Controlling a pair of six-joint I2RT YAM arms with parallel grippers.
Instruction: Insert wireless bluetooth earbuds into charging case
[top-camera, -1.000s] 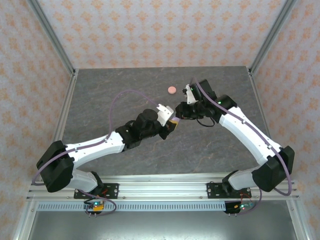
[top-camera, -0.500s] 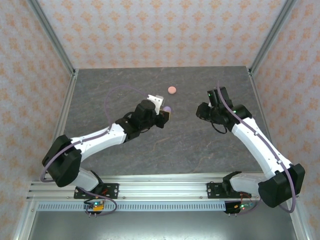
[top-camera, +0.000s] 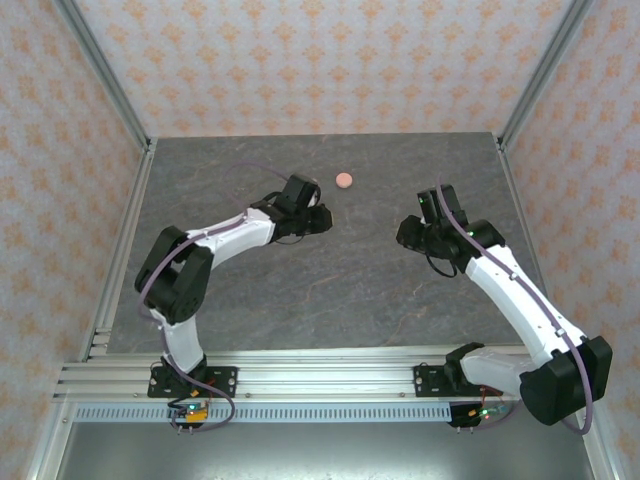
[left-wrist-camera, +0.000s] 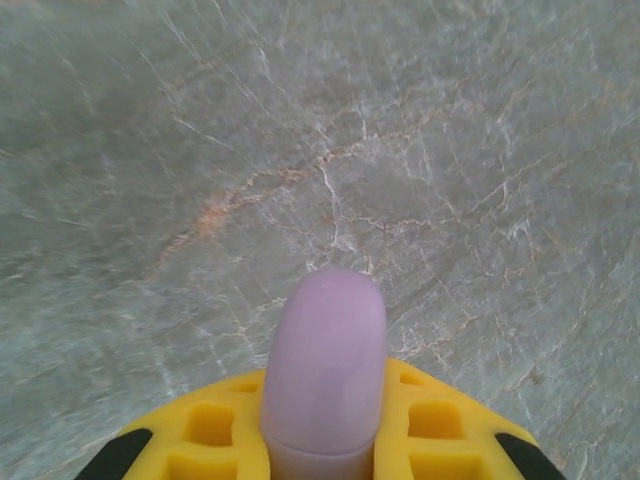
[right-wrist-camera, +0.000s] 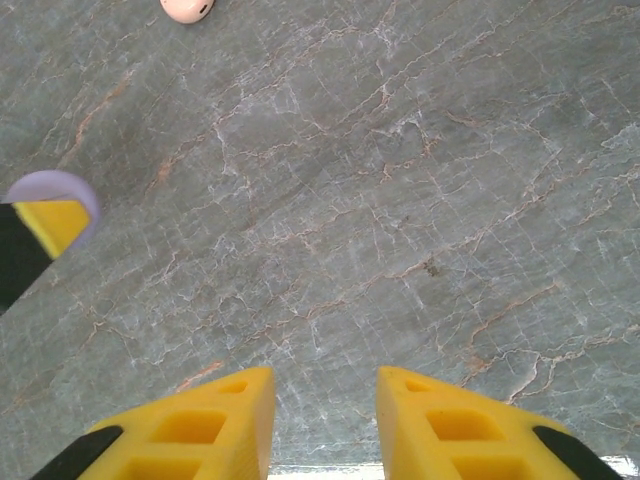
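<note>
Lilac case (left-wrist-camera: 325, 330), pinched narrowly by the left gripper (left-wrist-camera: 325, 388), could slip, being smooth and round. Right gripper (right-wrist-camera: 325, 385) stands apart, empty.

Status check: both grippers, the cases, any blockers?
Left gripper shut on lilac case. Right gripper open, empty. Pink case lying on table, far side. No obstruction seen.

This looks like a robotics lab test cell: a grey stone-patterned tabletop (top-camera: 330, 300) is boxed in by orange-patterned wallpaper panels (top-camera: 320, 60) on aluminium posts (top-camera: 100, 75). A left arm (top-camera: 225, 235) and a right arm (top-camera: 520, 295) are bolted to a slotted metal rail (top-camera: 320, 375).
</note>
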